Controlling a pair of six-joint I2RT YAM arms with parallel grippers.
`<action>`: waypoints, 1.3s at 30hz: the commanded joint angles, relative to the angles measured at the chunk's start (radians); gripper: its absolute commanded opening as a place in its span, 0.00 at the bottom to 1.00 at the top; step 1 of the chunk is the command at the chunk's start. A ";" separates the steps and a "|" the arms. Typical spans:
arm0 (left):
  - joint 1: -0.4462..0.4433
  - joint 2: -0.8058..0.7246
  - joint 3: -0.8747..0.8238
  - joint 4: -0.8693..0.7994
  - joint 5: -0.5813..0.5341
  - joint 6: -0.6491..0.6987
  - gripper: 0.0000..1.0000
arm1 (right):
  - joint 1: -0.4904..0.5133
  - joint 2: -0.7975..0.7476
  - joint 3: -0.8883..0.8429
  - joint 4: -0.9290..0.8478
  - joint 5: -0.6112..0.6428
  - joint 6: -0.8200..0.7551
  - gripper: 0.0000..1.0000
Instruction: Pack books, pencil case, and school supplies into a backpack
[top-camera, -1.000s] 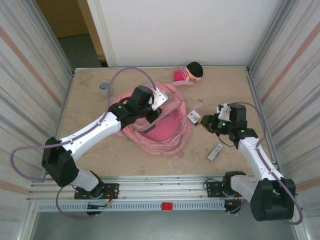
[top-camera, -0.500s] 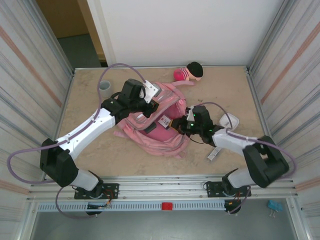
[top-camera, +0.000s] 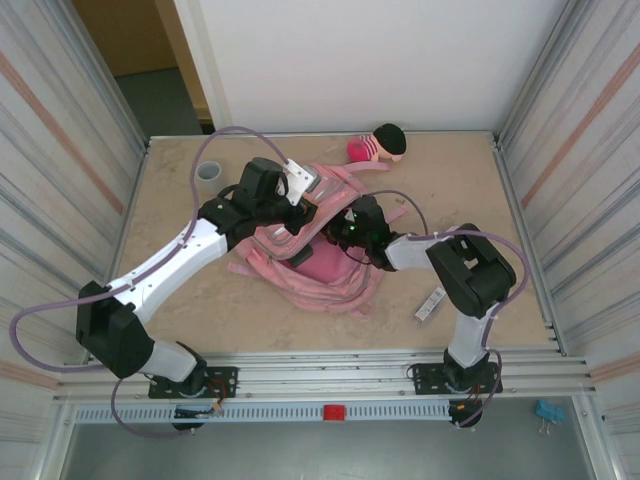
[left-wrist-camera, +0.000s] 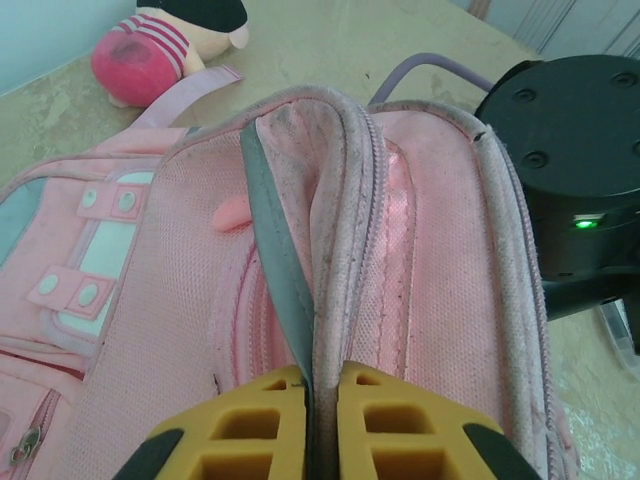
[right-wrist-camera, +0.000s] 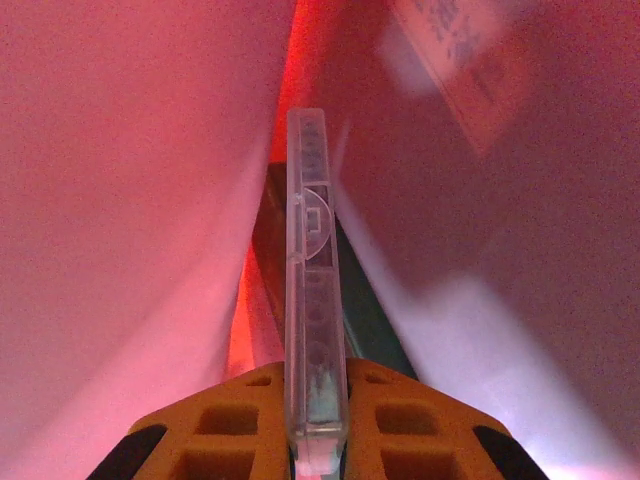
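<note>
Backpack (top-camera: 322, 272) lies mid-tabletop; left gripper (left-wrist-camera: 322, 388) pinches its opening rim; right gripper (right-wrist-camera: 317, 398), inside the opening, grips a thin clear plastic box (right-wrist-camera: 312, 250) edge-on.

Pink backpack (left-wrist-camera: 150, 330) with pale mint patches; yellow-padded left gripper (left-wrist-camera: 322, 390) and right gripper (right-wrist-camera: 316, 405); translucent white box (right-wrist-camera: 312, 250); beyond the left gripper, pink-striped, black-haired doll (left-wrist-camera: 160, 55).

Doll (top-camera: 380, 145) behind backpack (top-camera: 310, 287), cup (top-camera: 208, 172) left, strip (top-camera: 431, 303) right.
</note>
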 joint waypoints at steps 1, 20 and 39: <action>0.002 -0.081 0.013 0.145 0.051 -0.018 0.11 | 0.011 0.054 0.047 -0.002 0.003 0.036 0.14; -0.003 -0.072 -0.037 0.112 -0.039 0.037 0.16 | -0.106 -0.386 -0.183 -0.397 -0.010 -0.128 0.58; -0.084 0.000 -0.180 0.082 -0.143 0.004 0.65 | -0.115 -0.816 -0.052 -1.058 0.129 -0.759 0.67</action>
